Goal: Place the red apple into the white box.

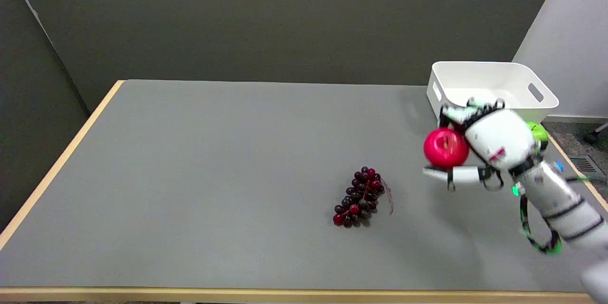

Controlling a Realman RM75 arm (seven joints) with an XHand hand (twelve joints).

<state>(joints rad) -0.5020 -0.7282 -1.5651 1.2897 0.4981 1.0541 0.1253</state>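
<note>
Red apple [445,147] is held in the right hand [479,149], fingers above and thumb below it, raised over the grey counter [213,175]. White box [491,88] stands at the counter's far right edge, at about one o'clock from the apple, just beyond the hand. Dark red grape bunch [361,196] lies on the counter at about eight o'clock from the apple, apart from it. A green apple [537,131] shows partly behind the hand.
</note>
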